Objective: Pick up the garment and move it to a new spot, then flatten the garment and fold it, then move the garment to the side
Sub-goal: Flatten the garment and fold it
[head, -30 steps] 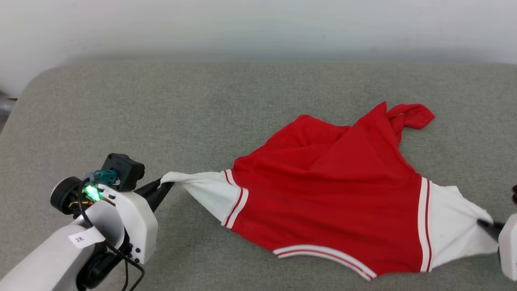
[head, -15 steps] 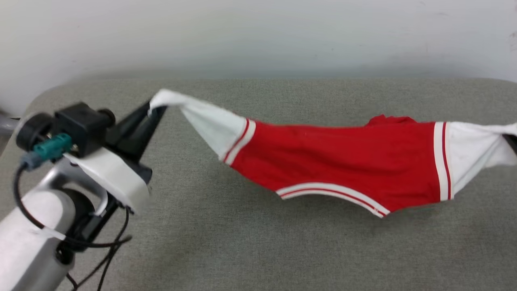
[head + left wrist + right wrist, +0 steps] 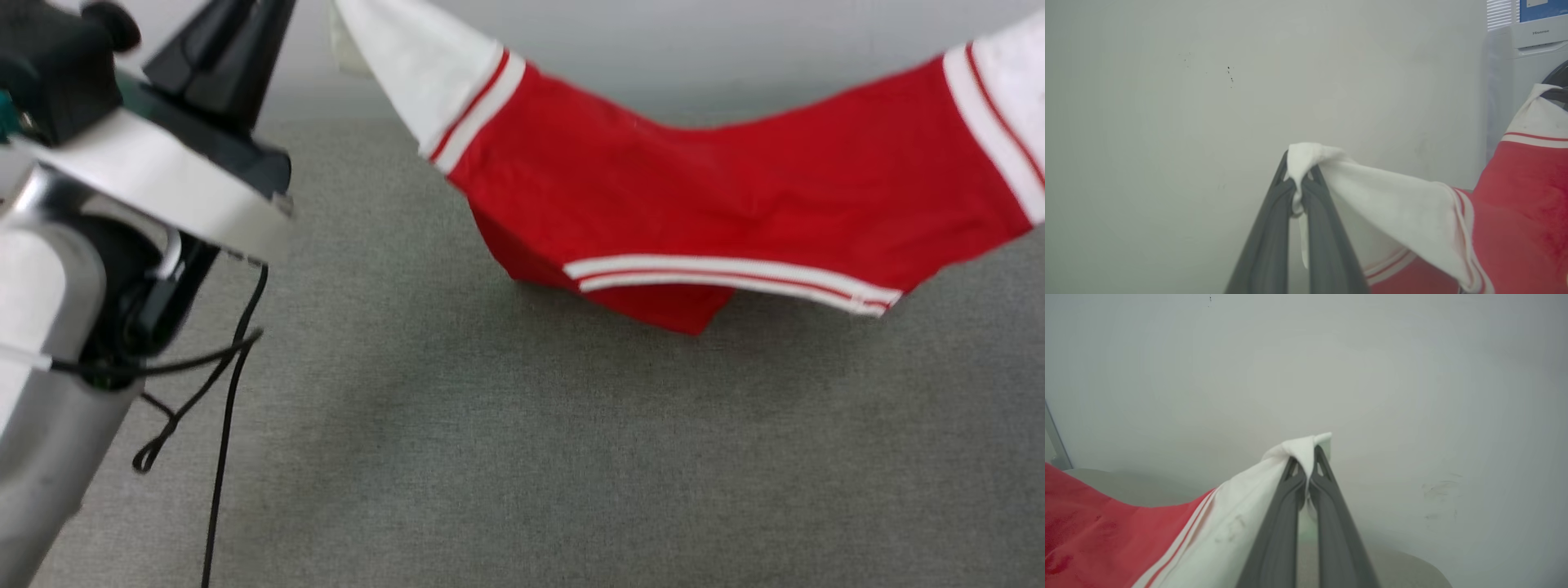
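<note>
left gripper (image 3: 1298,179): we see its two dark fingers pressed together on the tip of one white sleeve.
right gripper (image 3: 1306,463): its two dark fingers are pinched together on the tip of the other white sleeve.
garment (image 3: 718,188): we hold it up in the air. It hangs between our two grippers like a hammock. The red middle sags low and the white sleeves go up to each side.
lowest part: a red fold hangs under the striped trim (image 3: 727,273), close over the gray cushion (image 3: 522,457). We cannot tell if it touches.
striped trim: white with a thin red line. It runs across the front of the red part.
gray cushion: a soft gray pad under the garment, with a dim shadow below the red cloth.
wall (image 3: 1167,122): pale and plain, with a few small dark specks.
washing machine (image 3: 1515,61): white, by the wall, behind the far sleeve in the left wrist view.
cable (image 3: 224,392): thin and black. It dangles from our left arm (image 3: 49,327).
</note>
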